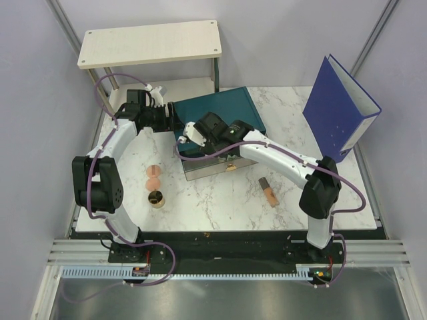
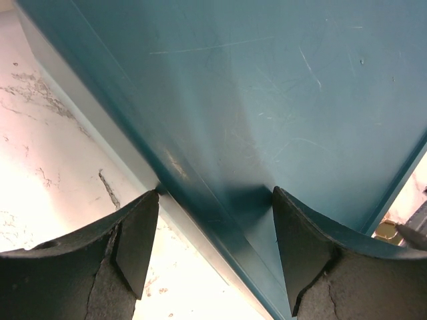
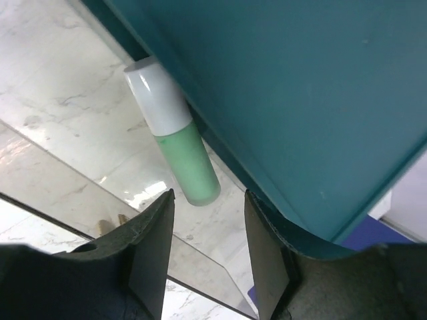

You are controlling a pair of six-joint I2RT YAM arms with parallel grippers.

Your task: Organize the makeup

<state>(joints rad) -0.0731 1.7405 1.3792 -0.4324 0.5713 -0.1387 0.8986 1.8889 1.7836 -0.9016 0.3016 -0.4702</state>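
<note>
Mint-green tube (image 3: 183, 160) with a white cap lies on its side in the clear drawer (image 1: 200, 171) pulled out of the teal drawer box (image 1: 230, 107), tucked against the box's lower edge. The right gripper (image 3: 208, 197) hovers just short of the tube's green end, fingers apart with nothing between them. On the table left of the drawer, 2 peach-pink discs (image 1: 153, 177) sit touching each other. The gold-rimmed dark pot (image 1: 157, 199) is just nearer the arms, and the tan stick (image 1: 269, 191) lies well apart to the right. The left gripper (image 2: 215, 193) is at the box's left side, its fingers spread, with 1 tip on either side of the box's edge, one at the teal top and the other at the pale side.

All of this rests on a white marble-patterned table (image 1: 220, 213) closed in by pale walls. A blue ring binder (image 1: 340, 110) stands at the right rear and a light wooden shelf (image 1: 150, 43) at the left rear.

Only the right wrist view shows the tube; from above, the right arm covers that spot. The left wrist view alone shows fine scratches on the box's top.
</note>
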